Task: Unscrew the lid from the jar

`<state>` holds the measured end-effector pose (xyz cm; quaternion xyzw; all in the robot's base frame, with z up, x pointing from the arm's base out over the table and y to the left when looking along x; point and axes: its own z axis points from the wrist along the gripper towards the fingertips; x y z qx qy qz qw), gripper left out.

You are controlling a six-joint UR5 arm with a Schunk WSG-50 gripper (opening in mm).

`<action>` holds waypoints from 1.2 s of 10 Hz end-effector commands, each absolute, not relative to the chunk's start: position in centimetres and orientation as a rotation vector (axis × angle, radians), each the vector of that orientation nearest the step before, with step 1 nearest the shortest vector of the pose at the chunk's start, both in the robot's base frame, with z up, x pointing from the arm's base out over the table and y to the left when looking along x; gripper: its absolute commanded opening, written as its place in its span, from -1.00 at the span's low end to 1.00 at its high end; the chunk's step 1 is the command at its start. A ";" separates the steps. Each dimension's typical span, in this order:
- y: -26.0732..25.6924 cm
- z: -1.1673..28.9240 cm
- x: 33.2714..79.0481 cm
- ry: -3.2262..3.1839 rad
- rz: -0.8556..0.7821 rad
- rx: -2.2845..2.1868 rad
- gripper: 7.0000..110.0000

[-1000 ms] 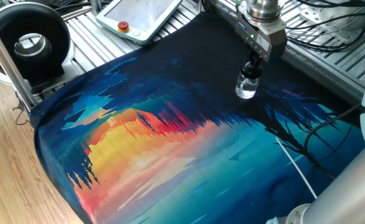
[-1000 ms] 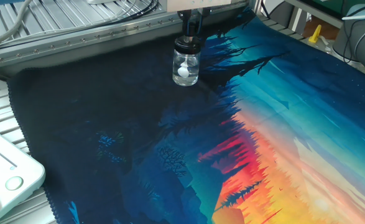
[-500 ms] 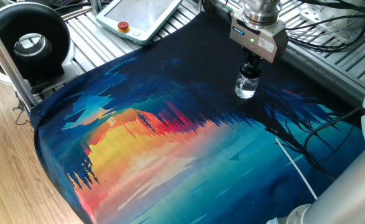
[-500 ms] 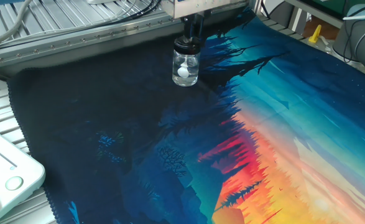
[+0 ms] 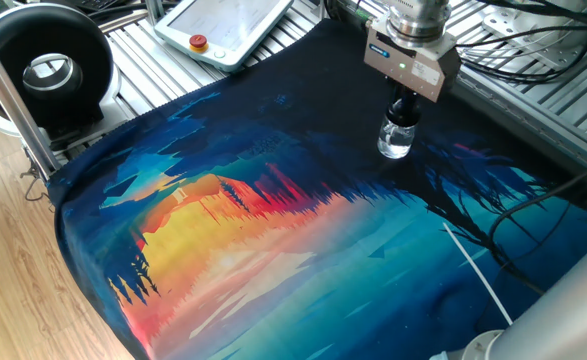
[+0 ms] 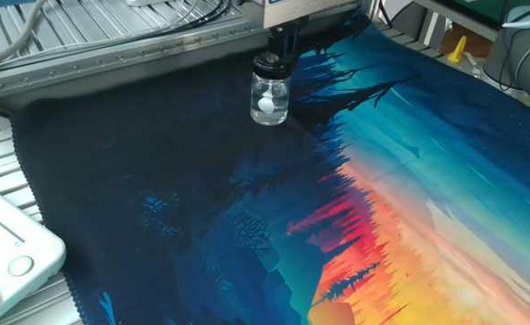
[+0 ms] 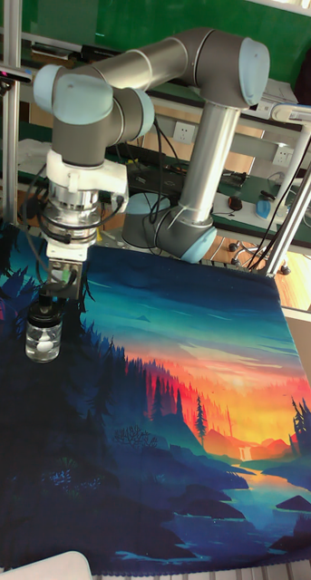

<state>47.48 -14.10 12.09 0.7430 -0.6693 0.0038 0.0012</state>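
Note:
The jar [image 5: 396,141] is a small clear glass bottle standing upright on the dark far part of the colourful mat [image 5: 273,230]. White beads show inside the jar [image 6: 269,99] [image 7: 43,337]. Its black lid [image 6: 268,65] [image 7: 46,311] sits on the neck. My gripper [image 5: 405,106] [image 6: 280,47] [image 7: 57,292] hangs straight down over it, with the dark fingers shut on the lid's narrow top. In the one fixed view most of the lid shows below the fingers.
A white teach pendant [image 5: 228,25] [image 6: 3,262] lies off the mat's edge. A black round device [image 5: 48,65] stands at the left. Cables [image 5: 533,40] and a metal rail [image 6: 111,54] run behind the jar. The arm's base [image 7: 178,231] rises behind the mat.
The wrist block has turned about its vertical axis over the lid. The jar stays in the same spot on the mat.

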 end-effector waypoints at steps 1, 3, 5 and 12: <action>-13.6 13.2 47.4 -2.153 0.058 2.292 -1.00; -15.3 14.7 48.3 -2.325 0.167 2.115 -0.28; -15.8 14.3 49.6 -2.485 0.180 1.963 -0.28; -18.4 13.1 49.5 -2.877 -0.022 1.324 -0.28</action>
